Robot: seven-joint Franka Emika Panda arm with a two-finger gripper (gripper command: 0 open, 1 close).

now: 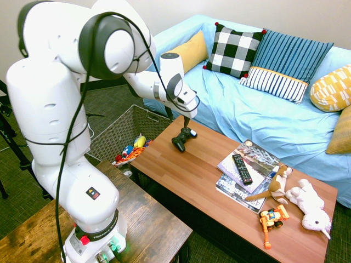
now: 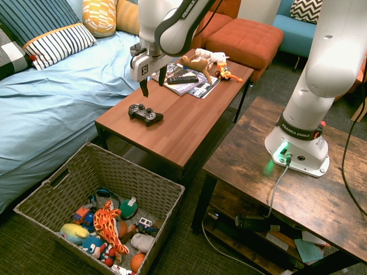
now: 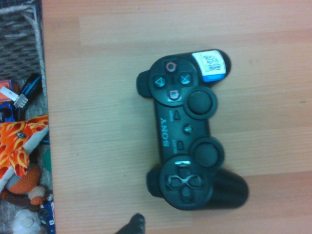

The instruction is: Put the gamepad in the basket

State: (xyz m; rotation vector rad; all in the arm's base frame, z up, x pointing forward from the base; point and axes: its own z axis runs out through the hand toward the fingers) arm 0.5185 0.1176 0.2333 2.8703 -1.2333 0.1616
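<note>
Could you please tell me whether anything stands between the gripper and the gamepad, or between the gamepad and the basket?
Nothing visible stands between the open gripper and the gamepad below it. Toward the basket, no object lies in between; only the basket's raised wall must be cleared.

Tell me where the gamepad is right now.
The gamepad lies on the wooden coffee table, near the end closest to the wicker basket; in the second exterior view, the open gripper hangs above it.
</note>
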